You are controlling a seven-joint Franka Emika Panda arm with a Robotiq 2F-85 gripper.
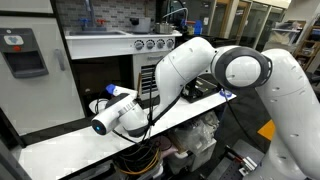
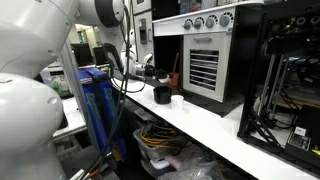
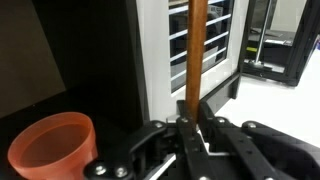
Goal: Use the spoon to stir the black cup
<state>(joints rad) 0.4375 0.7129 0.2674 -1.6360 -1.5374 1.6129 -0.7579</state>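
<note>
Wrist view: spoon (image 3: 197,50) is held clamped in the hand (image 3: 192,116); long axis is crosswise to the fingers, upright in frame, far end cut off at top. Handle is seen slender, straight, warm-brown wood. A reddish-brown cup (image 3: 50,148) is noted lower left

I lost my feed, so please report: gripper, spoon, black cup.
Gripper shut on spoon handle. Black cup on white counter. Reddish-brown cup beside gripper.

Exteriors sharing white counter (image 1: 60,148); wrist close-up
</note>
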